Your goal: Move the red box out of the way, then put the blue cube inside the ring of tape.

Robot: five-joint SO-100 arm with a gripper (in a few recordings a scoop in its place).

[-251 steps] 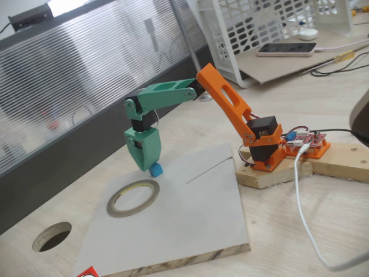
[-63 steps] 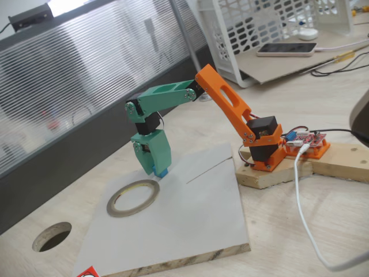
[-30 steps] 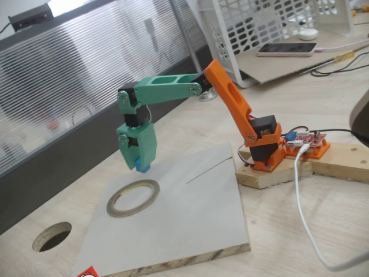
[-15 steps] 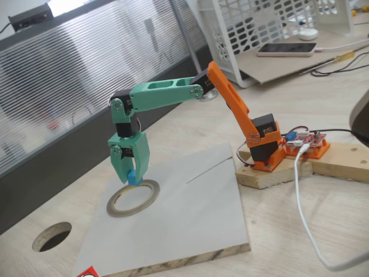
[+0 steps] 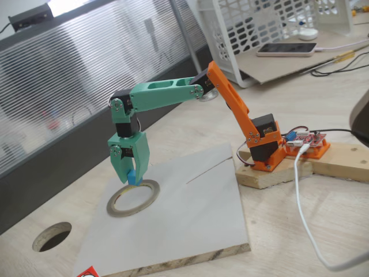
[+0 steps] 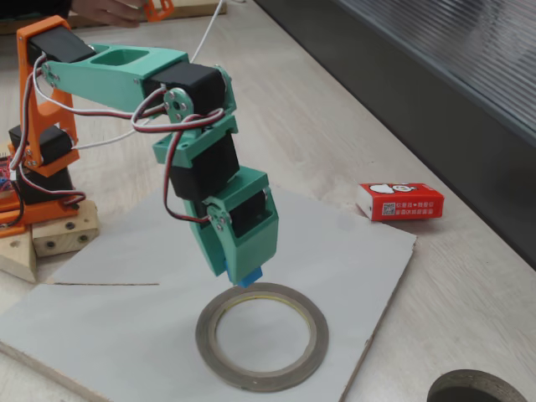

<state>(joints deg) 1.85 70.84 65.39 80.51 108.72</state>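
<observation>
Gripper (image 6: 248, 279) points down, fingers clamped on the blue cube (image 6: 252, 277), hanging just above the ring of tape (image 6: 262, 337). Red box (image 6: 400, 201) lies well off to its side, on the table beyond the board.

My claw (image 6: 243, 272) grips the blue cube (image 6: 249, 277), a tiny sky-blue block held above the ring of tape (image 6: 262, 336), which lies flat on the grey board. The red box (image 6: 400, 201) lies flat on the desk, off the board's edge, well apart.
</observation>
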